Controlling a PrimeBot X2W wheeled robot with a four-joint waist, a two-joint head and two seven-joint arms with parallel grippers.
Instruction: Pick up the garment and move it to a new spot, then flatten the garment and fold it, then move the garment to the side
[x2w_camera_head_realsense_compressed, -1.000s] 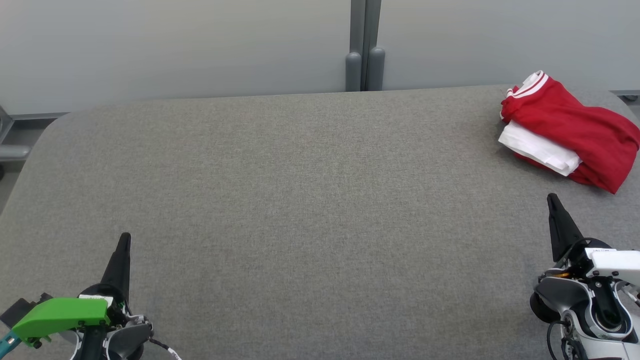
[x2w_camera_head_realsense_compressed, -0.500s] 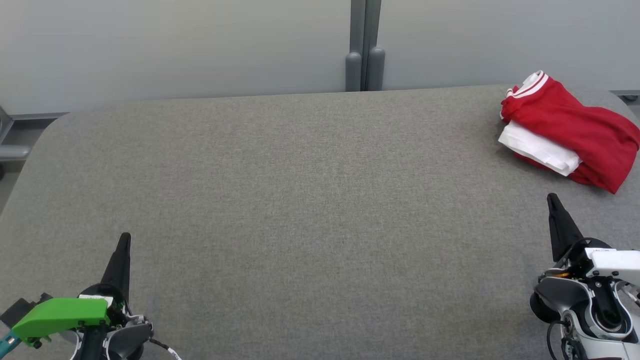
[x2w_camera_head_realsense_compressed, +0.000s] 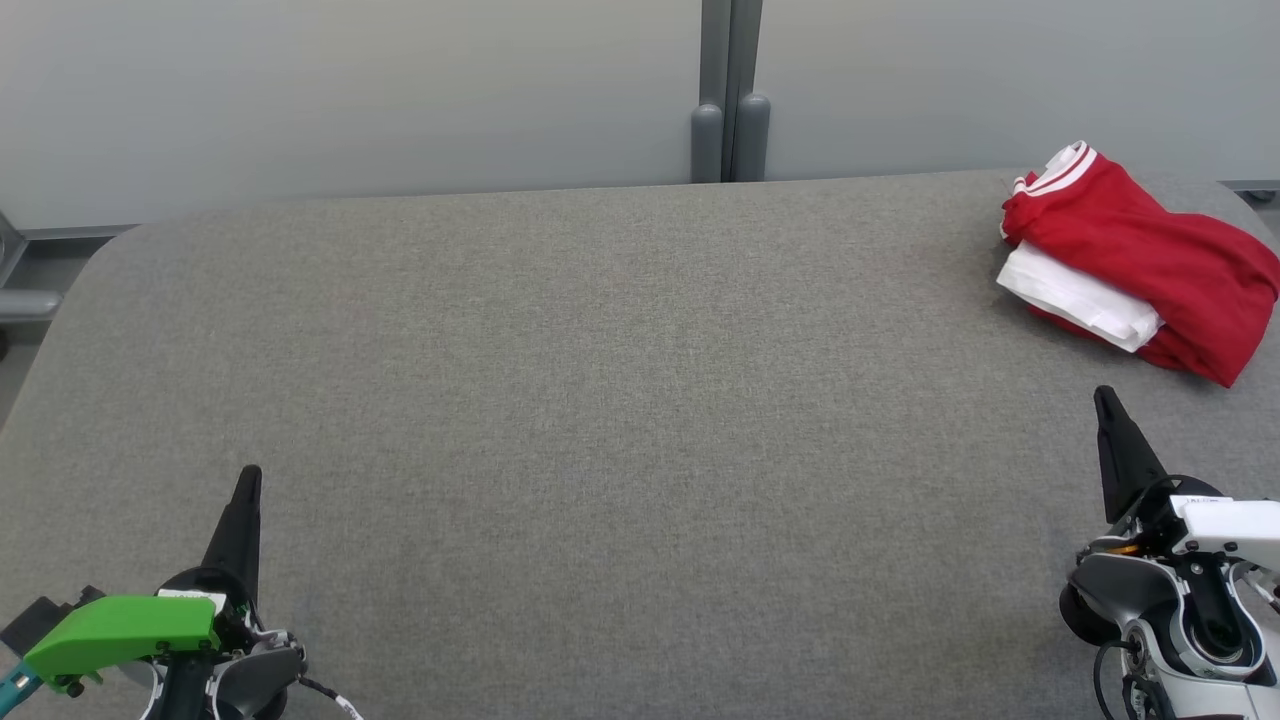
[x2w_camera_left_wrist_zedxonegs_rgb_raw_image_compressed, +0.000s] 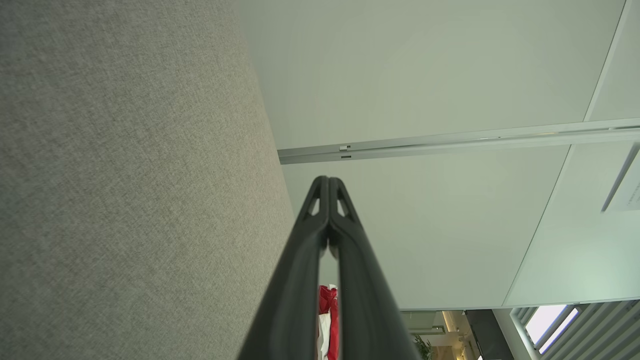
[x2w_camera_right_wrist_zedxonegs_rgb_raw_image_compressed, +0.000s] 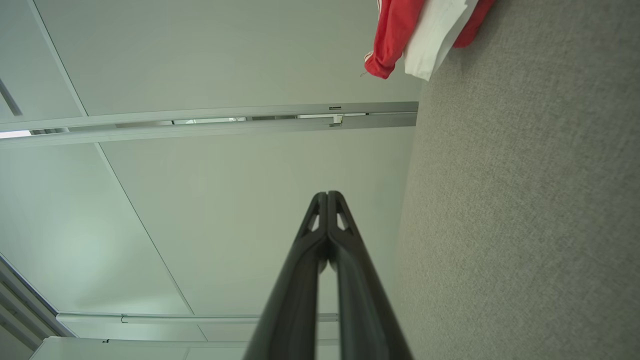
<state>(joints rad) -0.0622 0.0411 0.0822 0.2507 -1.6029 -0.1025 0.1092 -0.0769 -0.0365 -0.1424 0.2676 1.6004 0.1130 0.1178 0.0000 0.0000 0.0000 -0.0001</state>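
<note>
Nothing moved: L gripper (x2w_camera_head_realsense_compressed: 249, 472) & R gripper (x2w_camera_head_realsense_compressed: 1103, 394) clenched empty, folded garment (x2w_camera_head_realsense_compressed: 1150, 245) on table (x2w_camera_head_realsense_compressed: 600, 400) far-R corner.

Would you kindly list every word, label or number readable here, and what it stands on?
None can be read.
The white housing behind the right gripper: tiny print, too small to read.
The wall sign: faint lines, too blurred.
The garment: folded, no lettering shows.

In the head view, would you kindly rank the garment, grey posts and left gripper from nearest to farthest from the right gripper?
1. garment, just beyond the right gripper
2. grey posts, back centre
3. left gripper, near left
</note>
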